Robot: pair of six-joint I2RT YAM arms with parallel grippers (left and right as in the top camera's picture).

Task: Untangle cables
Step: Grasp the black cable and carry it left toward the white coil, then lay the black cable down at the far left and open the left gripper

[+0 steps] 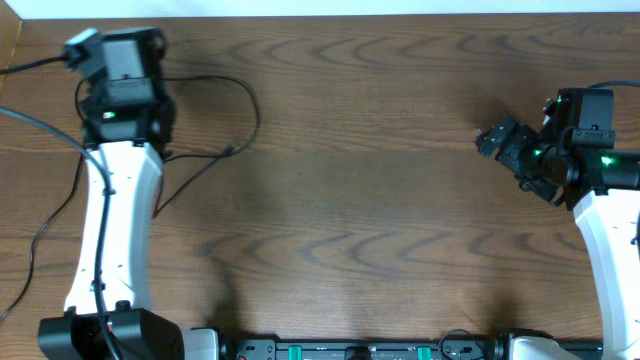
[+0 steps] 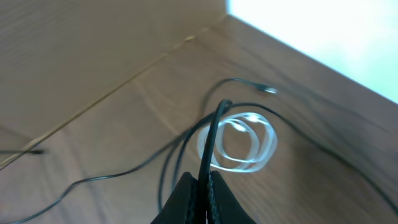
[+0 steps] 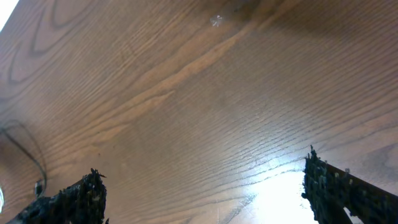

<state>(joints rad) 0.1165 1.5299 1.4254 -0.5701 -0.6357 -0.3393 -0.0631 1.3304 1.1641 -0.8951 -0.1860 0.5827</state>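
One black cord (image 2: 212, 134) is pinched in the left gripper (image 2: 202, 183), upper left overhead, above the coiled white cord (image 2: 267, 146); lifting could drag it tighter. The right gripper (image 3: 202, 169) gapes idle, far right.

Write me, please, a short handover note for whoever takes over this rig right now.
Left gripper: shut on a black cable, at the table's far left.
Right gripper: open, empty, over bare wood at right.
White cord lies coiled, the held cable crossing it; a black loop lies beside the left arm.
Done: one cable gripped. Left: pull black clear of white, lay them apart.
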